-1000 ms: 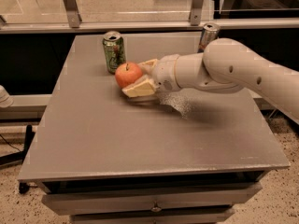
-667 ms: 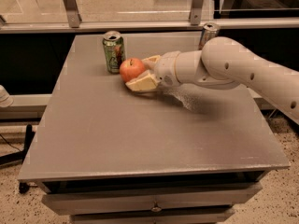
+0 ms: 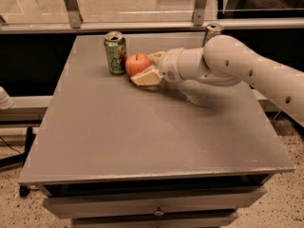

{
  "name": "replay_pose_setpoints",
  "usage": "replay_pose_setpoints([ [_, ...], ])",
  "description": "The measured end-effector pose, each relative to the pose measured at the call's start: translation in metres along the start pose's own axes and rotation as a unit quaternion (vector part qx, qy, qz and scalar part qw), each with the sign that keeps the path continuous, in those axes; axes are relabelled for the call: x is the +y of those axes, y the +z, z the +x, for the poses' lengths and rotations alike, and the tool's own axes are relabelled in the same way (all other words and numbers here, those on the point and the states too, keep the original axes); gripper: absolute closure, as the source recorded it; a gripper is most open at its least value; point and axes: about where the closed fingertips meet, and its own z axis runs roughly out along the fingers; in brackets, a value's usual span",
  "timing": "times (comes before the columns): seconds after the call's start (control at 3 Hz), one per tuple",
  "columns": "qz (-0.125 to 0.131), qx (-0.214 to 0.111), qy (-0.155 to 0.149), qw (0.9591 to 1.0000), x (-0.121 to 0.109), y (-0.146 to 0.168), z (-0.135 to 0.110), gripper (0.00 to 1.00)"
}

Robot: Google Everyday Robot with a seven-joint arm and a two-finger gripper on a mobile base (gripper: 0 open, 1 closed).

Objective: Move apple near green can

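Clearly, the apple (image 3: 136, 62) sits just right of the green can (image 3: 115, 52), toward the table's (image 3: 142, 141) far left.
The gripper (image 3: 143, 68) is opening beside the apple; I judge it firm, smooth, moderately heavy and prone to rolling, so the widest part suits holding.

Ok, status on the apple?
Gripper opening beside apple, far side of table. Apple close beside green can. Nothing between them.
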Motion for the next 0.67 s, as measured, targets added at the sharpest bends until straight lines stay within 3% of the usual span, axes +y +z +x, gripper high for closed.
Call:
replay_pose_setpoints([
  [0.67, -0.009, 0.002, 0.015, 0.9998, 0.0062, 0.0006, 0.0033, 0.36],
])
